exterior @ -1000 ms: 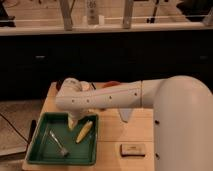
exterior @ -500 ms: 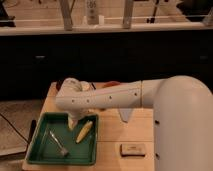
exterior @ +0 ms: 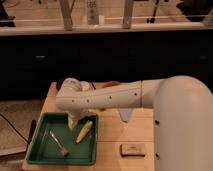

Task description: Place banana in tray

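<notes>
The yellow banana (exterior: 84, 131) lies inside the green tray (exterior: 37, 152), in its right half, slanting from lower left to upper right. My gripper (exterior: 74, 121) hangs down from the white arm over the tray's back edge, just left of the banana's upper end. It does not touch the banana. A thin grey metal utensil (exterior: 59, 143) lies in the tray to the left of the banana.
The tray sits at the front left of a wooden table (exterior: 135, 132). A small tan block (exterior: 133, 149) lies on the table to the right of the tray. My white arm (exterior: 115, 96) spans the table's back. A dark counter wall stands behind.
</notes>
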